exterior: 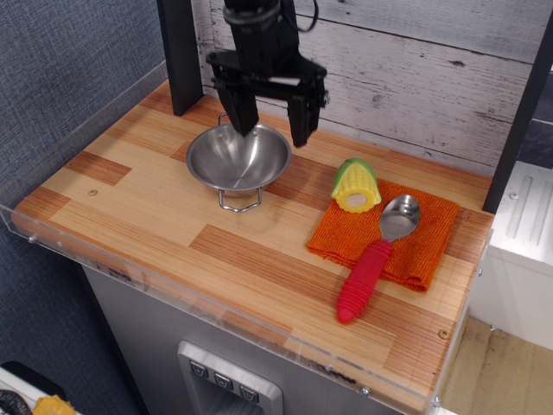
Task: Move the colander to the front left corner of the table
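The colander [235, 161] is a shiny round steel bowl with two thin wire loop handles. It sits on the wooden table [155, 216] toward the back left of middle. My black gripper [271, 131] hangs open right over the colander's far rim. One finger [244, 112] points down over the bowl's back edge and hides the far handle. The other finger [301, 123] is just outside the rim on the right. Nothing is held.
A corn toy [356, 185] and a red-handled metal spoon [373, 258] lie on an orange cloth [415, 238] at the right. A black post [180, 52] stands at the back left. A clear acrylic rim [130, 268] edges the table.
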Motion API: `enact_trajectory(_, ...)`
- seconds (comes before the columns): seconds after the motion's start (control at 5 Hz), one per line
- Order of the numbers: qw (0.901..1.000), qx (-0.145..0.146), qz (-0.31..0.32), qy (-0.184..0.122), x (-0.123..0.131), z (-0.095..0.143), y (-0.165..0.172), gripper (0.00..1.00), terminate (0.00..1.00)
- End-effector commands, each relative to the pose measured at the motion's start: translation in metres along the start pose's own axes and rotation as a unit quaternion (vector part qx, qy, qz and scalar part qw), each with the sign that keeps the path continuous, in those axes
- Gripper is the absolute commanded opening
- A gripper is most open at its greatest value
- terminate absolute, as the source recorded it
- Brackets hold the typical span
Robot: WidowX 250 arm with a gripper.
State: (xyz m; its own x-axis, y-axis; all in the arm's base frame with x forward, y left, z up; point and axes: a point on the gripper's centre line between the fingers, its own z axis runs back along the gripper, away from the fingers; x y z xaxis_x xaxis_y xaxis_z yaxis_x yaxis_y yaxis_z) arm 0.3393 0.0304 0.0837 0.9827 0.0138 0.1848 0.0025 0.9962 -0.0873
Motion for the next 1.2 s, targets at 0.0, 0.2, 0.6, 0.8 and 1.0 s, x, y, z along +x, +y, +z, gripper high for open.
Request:
enact_trajectory(0.0,0.9996,0.015,-0.019,0.015,-0.005,-0.022,-0.004,1.00,0.00)
enact_trajectory(0.2,0.9991,0.029,-0.022,0.024,-0.006,-0.031,-0.003,1.00,0.00)
enact_trajectory(0.6,0.9977,0.047,-0.024,0.043,-0.007,-0.050,-0.003,1.00,0.00)
enact_trajectory(0.8,0.9984,0.030,0.010,0.047,-0.017,-0.060,0.006,1.00,0.00)
enact_trajectory(1.0,0.9987,0.033,0.000,0.040,-0.017,-0.060,0.005,0.00,0.00)
